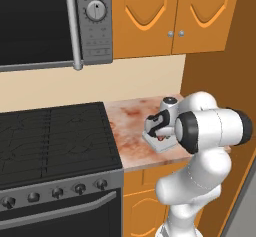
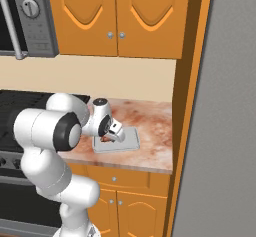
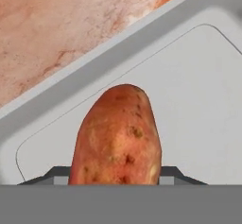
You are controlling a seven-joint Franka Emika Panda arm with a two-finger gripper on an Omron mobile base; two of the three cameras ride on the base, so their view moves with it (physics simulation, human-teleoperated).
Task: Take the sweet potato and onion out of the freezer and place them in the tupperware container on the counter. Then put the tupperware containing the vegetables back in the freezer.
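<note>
Gripping sweet potato (image 3: 117, 135), claw (image 3: 116, 176) low over tupperware container (image 3: 198, 100).

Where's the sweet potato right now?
The sweet potato sits between the jaws over the tupperware container, which rests on the counter right of the stove.
</note>
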